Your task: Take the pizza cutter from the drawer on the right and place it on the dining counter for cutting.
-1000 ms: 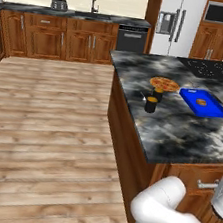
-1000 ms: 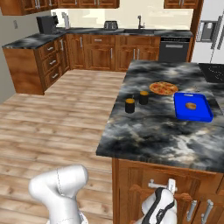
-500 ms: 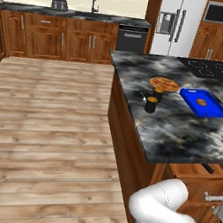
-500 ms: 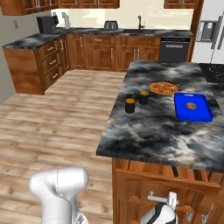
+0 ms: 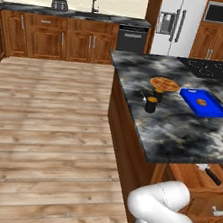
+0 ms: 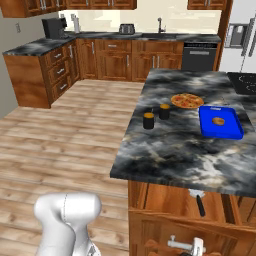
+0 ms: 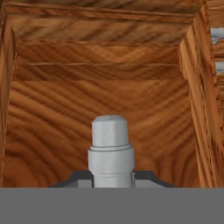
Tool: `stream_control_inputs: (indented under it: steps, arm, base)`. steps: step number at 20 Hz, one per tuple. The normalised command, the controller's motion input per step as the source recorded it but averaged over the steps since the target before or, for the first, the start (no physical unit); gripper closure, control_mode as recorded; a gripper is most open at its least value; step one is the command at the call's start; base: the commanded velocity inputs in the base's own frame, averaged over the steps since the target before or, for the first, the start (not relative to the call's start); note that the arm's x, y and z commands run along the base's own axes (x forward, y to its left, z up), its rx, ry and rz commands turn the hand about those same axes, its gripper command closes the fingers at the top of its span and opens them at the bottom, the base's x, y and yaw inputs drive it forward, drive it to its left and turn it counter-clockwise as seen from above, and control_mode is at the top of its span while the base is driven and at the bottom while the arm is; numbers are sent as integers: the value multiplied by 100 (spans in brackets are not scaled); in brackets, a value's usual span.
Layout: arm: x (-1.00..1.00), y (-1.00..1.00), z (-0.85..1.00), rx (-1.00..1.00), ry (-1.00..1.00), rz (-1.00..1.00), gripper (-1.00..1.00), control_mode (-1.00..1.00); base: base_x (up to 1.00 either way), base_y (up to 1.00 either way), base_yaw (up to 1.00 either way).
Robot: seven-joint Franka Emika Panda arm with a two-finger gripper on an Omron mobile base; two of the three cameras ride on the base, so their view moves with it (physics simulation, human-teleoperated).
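Right base view: pizza cutter (image 6: 199,201) lies in the open drawer (image 6: 165,200) (pincer (image 7: 111,177) grips its silver handle (image 7: 110,148)).

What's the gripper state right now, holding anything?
Gripper: closed on the silver handle of the drawer, with a dark fingertip on each side of it.

On the counter (image 6: 175,150): 1 pizza (image 6: 187,101), 2 dark shakers (image 6: 148,120), 1 blue tray (image 6: 220,122). In the 1 open drawer (image 6: 165,202): 1 pizza cutter (image 6: 199,200). Along the far wall: 1 toaster (image 6: 127,29), 1 fridge (image 5: 173,23).
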Motion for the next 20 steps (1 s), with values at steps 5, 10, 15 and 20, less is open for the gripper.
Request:
stream_control_inputs:
  steps: [5, 10, 15, 20]
  arm:
    - [-73, -7, -5, 0, 2, 0, 100, -100]
    - [-71, -6, -11, 0, 3, 0, 100, -100]
    - [-63, -5, -11, 0, 3, 0, 100, -100]
    - [-56, -3, -8, 0, 2, 0, 100, -100]
  base:
    - [0, 0, 0]
    - [0, 0, 0]
    - [0, 0, 0]
    - [0, 0, 0]
